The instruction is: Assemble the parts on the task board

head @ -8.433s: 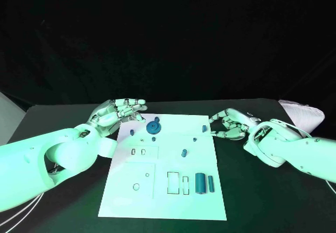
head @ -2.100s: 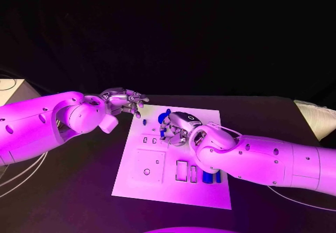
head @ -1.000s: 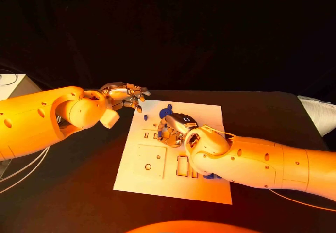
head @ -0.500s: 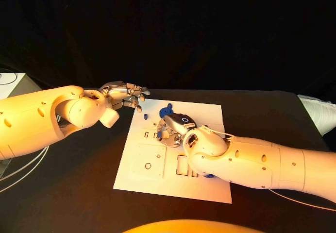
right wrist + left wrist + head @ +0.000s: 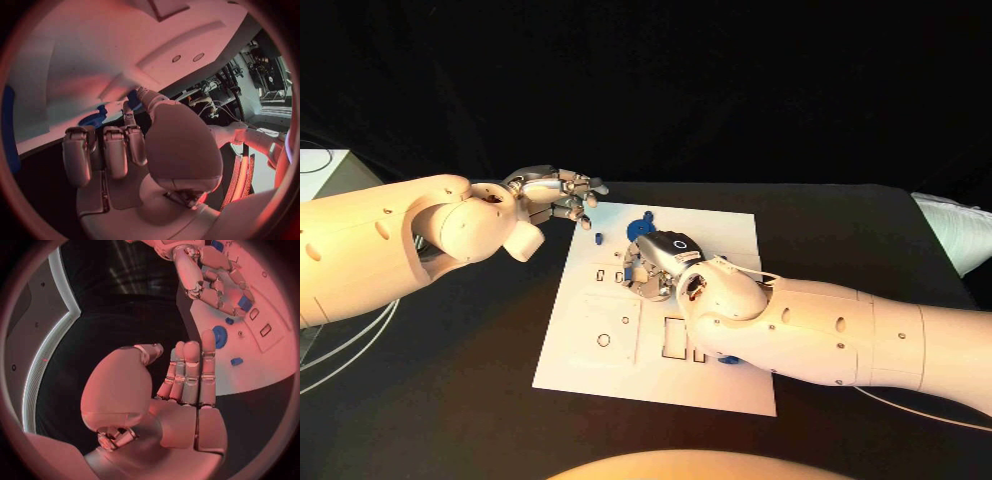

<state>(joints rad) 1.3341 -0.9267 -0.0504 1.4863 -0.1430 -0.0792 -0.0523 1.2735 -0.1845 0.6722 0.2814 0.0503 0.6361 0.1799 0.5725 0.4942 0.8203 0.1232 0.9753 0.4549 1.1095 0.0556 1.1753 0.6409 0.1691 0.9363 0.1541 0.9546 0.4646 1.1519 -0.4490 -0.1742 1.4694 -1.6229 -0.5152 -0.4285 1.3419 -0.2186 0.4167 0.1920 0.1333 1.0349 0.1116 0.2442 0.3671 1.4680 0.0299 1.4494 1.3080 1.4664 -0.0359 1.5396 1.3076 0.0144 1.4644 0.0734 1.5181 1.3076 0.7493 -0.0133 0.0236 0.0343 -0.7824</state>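
Task board (image 5: 589,365): a white plate laid flat in the middle of the black table (image 5: 444,400), its long sides running from the near edge towards the far edge

Right hand (image 5: 651,268): lowered over the far half of the task board, fingers curled down onto the plate; in the left wrist view a small blue part (image 5: 245,303) is seen pinched between its fingers, just above the board beside two small slots (image 5: 260,322)

Left hand (image 5: 560,199): held above the table just off the far left corner of the task board, fingers drawn together and bent, thumb apart from them; nothing is seen in it

Blue gear (image 5: 640,227): seated on the board near its far edge, between the two hands and touched by neither; just beyond the right hand's fingertips

Small blue peg (image 5: 599,240): seen on the board's far left corner, just beside the left hand's fingertips, apart from them

Blue cylinder (image 5: 728,359): lying near the board's right edge, largely hidden under the right arm (image 5: 834,335)

Board recesses: a square outline with a small round hole (image 5: 604,340) towards the left edge, upright rectangular slots (image 5: 675,338) beside the right arm
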